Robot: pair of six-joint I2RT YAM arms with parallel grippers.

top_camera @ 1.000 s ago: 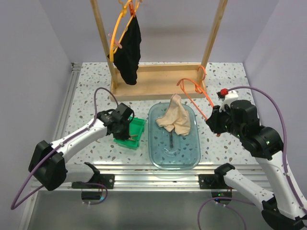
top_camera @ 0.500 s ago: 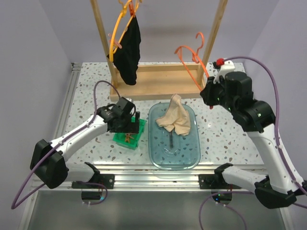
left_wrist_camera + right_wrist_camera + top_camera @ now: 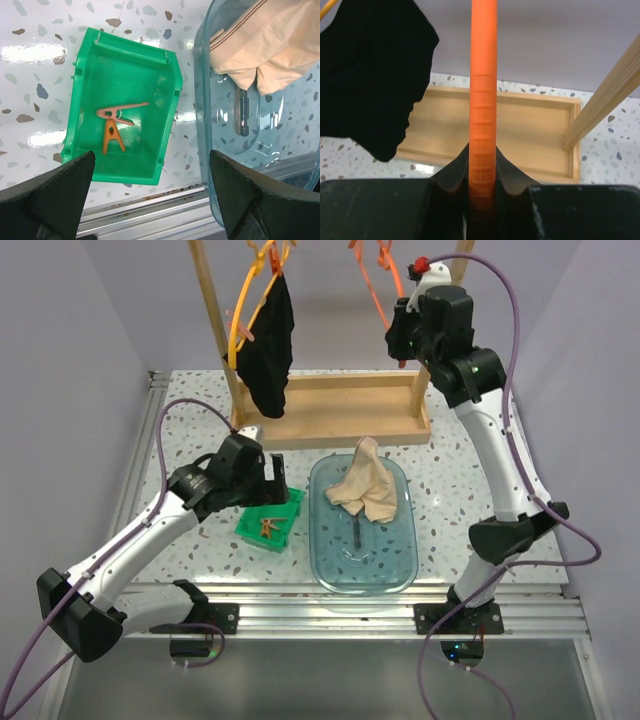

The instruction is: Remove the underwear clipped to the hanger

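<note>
Seen from above, the black underwear (image 3: 268, 345) is hanging from a yellow hanger (image 3: 238, 325) on the left side of a wooden rack (image 3: 330, 410) at the back of the table. The beige underwear (image 3: 366, 485) is lying crumpled in a clear tub (image 3: 400, 560) in front of the rack. The left gripper (image 3: 279, 478) is hovering over a green bin (image 3: 285, 525) just left of the tub. The right gripper (image 3: 396, 338) is raised high by the rack's right post, clamping an orange hanger (image 3: 372, 280).

The left wrist camera is looking down at a slant. Its fingers (image 3: 55, 195) are spread wide with nothing between them, framing the bin, where two brown clips (image 3: 116, 125) are lying against each other. The beige underwear is showing in the tub at upper right.

In the right wrist view, the jaws are pressing tight on the orange hanger's bar, which is running straight up the picture. The black underwear is hanging at left, apart from that bar.
</note>
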